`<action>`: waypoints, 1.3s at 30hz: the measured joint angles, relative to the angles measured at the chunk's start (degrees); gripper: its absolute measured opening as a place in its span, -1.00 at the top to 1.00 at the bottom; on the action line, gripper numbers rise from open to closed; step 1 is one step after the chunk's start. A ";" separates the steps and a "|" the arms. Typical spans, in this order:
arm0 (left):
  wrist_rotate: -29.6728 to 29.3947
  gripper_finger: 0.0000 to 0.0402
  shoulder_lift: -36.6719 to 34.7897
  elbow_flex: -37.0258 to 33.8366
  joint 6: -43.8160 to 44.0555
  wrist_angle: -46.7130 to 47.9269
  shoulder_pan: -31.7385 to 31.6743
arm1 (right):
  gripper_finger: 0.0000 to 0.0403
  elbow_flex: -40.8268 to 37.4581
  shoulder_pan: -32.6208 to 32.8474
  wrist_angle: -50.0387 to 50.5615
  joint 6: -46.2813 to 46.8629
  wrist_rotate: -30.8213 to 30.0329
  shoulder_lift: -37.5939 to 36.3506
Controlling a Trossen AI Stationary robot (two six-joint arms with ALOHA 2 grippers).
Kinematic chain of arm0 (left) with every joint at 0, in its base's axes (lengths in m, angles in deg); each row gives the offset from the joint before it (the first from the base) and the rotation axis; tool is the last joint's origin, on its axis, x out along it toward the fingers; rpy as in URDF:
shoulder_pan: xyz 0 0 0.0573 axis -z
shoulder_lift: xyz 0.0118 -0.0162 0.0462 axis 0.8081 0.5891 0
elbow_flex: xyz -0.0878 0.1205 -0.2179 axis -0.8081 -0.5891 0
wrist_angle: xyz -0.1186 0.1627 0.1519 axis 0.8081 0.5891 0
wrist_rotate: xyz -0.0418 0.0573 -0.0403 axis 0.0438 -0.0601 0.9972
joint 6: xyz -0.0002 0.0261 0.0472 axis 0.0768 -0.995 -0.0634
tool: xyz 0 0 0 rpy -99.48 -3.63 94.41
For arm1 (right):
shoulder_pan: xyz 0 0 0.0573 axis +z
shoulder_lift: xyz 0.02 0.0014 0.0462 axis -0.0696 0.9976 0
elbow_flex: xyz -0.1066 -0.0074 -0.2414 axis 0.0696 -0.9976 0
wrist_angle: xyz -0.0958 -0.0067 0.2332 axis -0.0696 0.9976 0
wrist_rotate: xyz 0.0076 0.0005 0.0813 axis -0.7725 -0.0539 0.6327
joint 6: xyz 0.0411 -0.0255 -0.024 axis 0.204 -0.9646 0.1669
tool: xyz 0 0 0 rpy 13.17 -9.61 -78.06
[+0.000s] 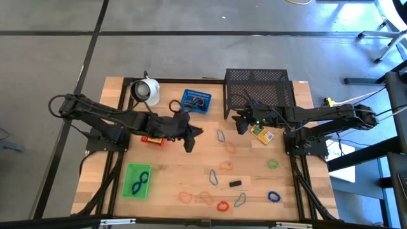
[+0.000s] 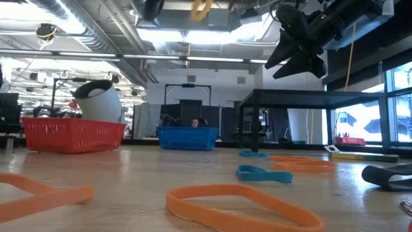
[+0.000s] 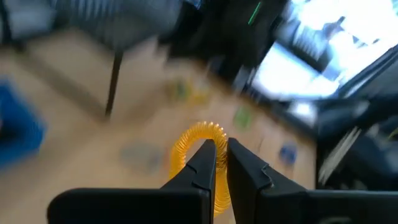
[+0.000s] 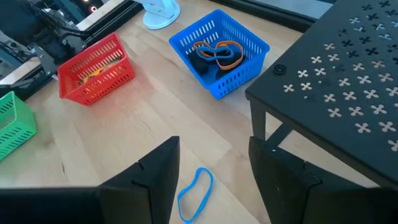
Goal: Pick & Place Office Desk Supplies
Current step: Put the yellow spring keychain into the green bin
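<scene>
My left gripper (image 3: 221,148) is shut on a yellow-orange coiled band loop (image 3: 194,135). It stands high over the table's middle (image 1: 189,140), just right of the red tray (image 1: 152,140). In the low view the loop (image 2: 201,8) shows at the top edge. My right gripper (image 4: 214,180) is open and holds nothing. It hovers by the black rack's left front leg (image 1: 241,124), over a blue band loop (image 4: 196,194) lying flat on the wood. The blue tray (image 1: 195,100) holds bands, the green tray (image 1: 137,180) holds blue loops, and a yellow box (image 1: 262,133) lies near the right gripper. My left gripper pinches the coiled loop between its two fingers, on the loop's near side (image 3: 186,149); the rest of the ring stands out past the fingertips. The loop is lifted clear, high above the table (image 2: 201,8).
Several loose loops and clips lie on the table's near half: orange (image 1: 229,147), green (image 1: 273,164), blue (image 1: 274,197), red (image 1: 222,206), a black clip (image 1: 236,183). The black mesh rack (image 1: 257,92) stands at the far right, the white cup-like object (image 1: 146,90) at the far left.
</scene>
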 joint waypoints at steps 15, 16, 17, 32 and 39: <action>27.14 0.90 0.00 0.01 27.22 46.56 11.52 | 0.03 0.00 -0.02 0.00 -0.93 0.00 0.00; 28.03 0.90 0.00 0.00 28.94 48.94 12.77 | 0.03 0.00 -0.02 0.00 -1.01 0.00 0.00; 28.62 0.90 0.00 0.00 30.45 50.84 14.01 | 0.03 0.00 -0.02 0.00 -1.05 0.00 -0.01; 30.59 0.90 0.04 -9.71 49.14 48.19 27.63 | 0.03 0.00 -0.02 -0.02 -1.03 0.04 -0.02; 30.57 0.90 0.04 -15.38 54.97 39.31 30.47 | 0.03 0.00 -0.02 -0.02 -1.03 0.05 0.00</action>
